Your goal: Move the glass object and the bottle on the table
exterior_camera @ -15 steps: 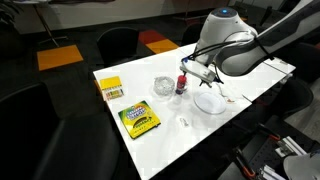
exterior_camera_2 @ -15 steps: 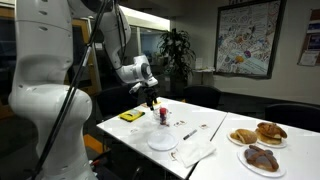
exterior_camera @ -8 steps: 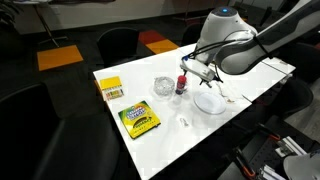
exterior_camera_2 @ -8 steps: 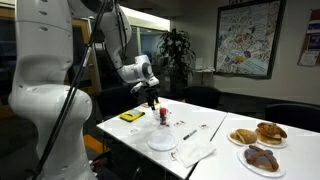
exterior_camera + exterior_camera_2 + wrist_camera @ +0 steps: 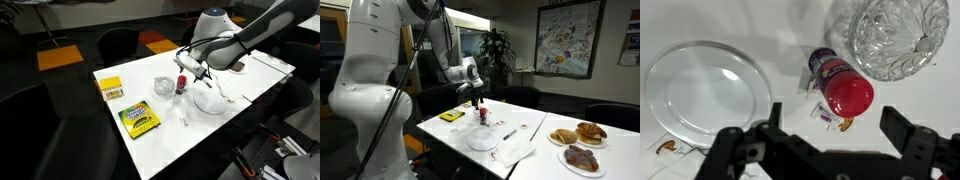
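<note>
In an exterior view I count one glass dish [image 5: 163,86], one bottle [image 5: 181,83] just beside it, one white plate [image 5: 209,101], one crayon box [image 5: 138,119] and one yellow box [image 5: 111,88], all on the white bench [image 5: 165,145]. My claw [image 5: 187,70] hangs above the bottle. The plate and the crayon box each lie near a bench edge, and bare room shows at the near corner.

In an exterior view from lower down, the bottle [image 5: 483,114] stands upright beneath my claw [image 5: 478,101]. The plate [image 5: 483,141] sits by the bench's [image 5: 532,122] near edge.

In the wrist view my claw [image 5: 812,130] is spread wide and grips nothing. The red-capped bottle [image 5: 845,92] stands between the plate [image 5: 705,90] and the cut-glass dish [image 5: 895,35], close to the dish.
</note>
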Action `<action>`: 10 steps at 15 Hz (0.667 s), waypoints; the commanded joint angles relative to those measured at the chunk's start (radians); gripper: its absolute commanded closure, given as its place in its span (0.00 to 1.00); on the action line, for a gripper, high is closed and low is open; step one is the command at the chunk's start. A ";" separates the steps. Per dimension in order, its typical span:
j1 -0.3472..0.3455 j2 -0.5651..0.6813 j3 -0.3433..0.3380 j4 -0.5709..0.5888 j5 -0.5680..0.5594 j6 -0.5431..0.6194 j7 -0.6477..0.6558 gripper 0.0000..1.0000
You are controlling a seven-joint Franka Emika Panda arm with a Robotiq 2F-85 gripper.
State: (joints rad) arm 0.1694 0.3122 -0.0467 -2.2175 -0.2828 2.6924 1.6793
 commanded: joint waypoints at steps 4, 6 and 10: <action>0.022 0.172 -0.023 0.161 0.111 -0.022 -0.003 0.00; 0.027 0.201 -0.030 0.191 0.131 -0.018 -0.005 0.00; 0.034 0.242 -0.035 0.240 0.167 -0.030 -0.010 0.42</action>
State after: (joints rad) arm 0.1845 0.5165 -0.0652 -2.0308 -0.1546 2.6923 1.6805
